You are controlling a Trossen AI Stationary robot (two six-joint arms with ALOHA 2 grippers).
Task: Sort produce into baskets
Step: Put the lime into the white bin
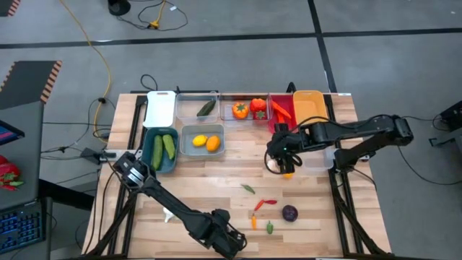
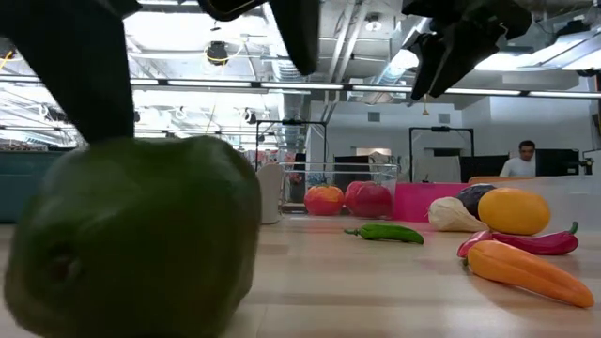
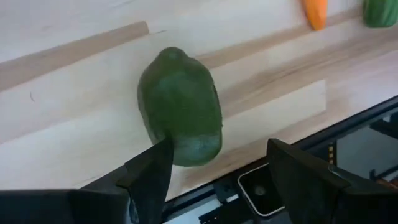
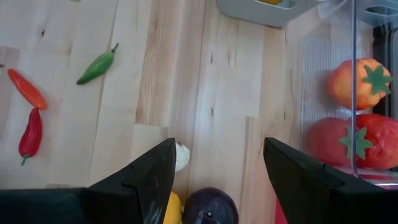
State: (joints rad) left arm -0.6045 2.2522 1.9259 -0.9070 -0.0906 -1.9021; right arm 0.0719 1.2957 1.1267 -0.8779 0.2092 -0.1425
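A green pepper lies on its side on the table near the front edge and fills the low view's left. My left gripper hangs open over its near end, pointing steeply down; in the high view the gripper hides the pepper. My right gripper stands open above a lemon, a purple ball and a white garlic, in front of the red basket. The baskets stand in two rows at the far side of the table. My left gripper has one fingertip right at the pepper's near end. I cannot tell whether it touches. The other finger stands clear of the pepper, over bare wood.
Loose on the table are a green chilli, a red chilli, a carrot and a purple ball. The teal basket holds cucumbers and the grey-blue one a lemon and an orange fruit. A clear basket holds tomatoes.
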